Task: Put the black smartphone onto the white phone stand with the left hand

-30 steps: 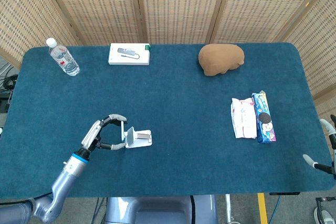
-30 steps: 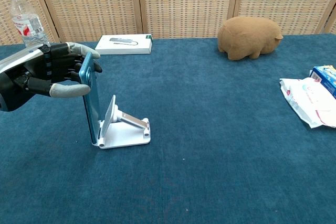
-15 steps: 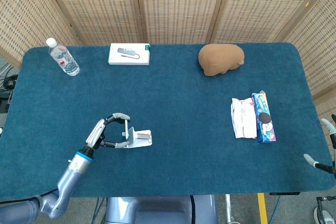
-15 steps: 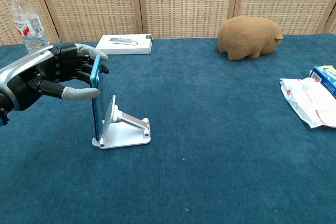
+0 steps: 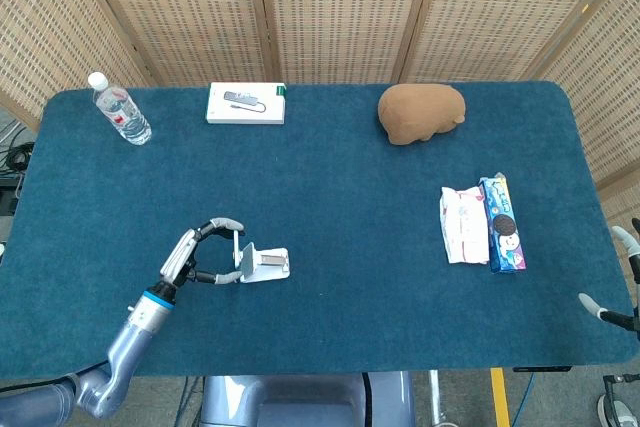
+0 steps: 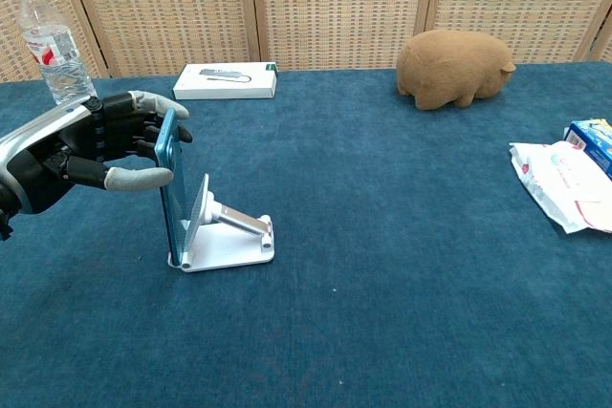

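The black smartphone (image 6: 170, 190), in a teal-edged case, stands almost upright with its lower edge in the front lip of the white phone stand (image 6: 234, 239). It sits just in front of the stand's tilted back plate. My left hand (image 6: 94, 145) grips the phone's upper part from the left, fingers against its far side edge and thumb against its side. In the head view the left hand (image 5: 198, 255), the smartphone (image 5: 238, 250) and the phone stand (image 5: 266, 264) lie at the table's front left. My right hand (image 5: 612, 315) shows at the far right edge, off the table, fingers apart and holding nothing.
A water bottle (image 5: 119, 109) stands at the back left, with a white box (image 5: 246, 103) beside it. A brown plush animal (image 5: 421, 112) lies at the back centre. A white snack pack (image 5: 464, 224) and a blue cookie pack (image 5: 502, 224) lie on the right.
The left hand lowered the phone slightly at the stand's lip. The right hand stayed put.
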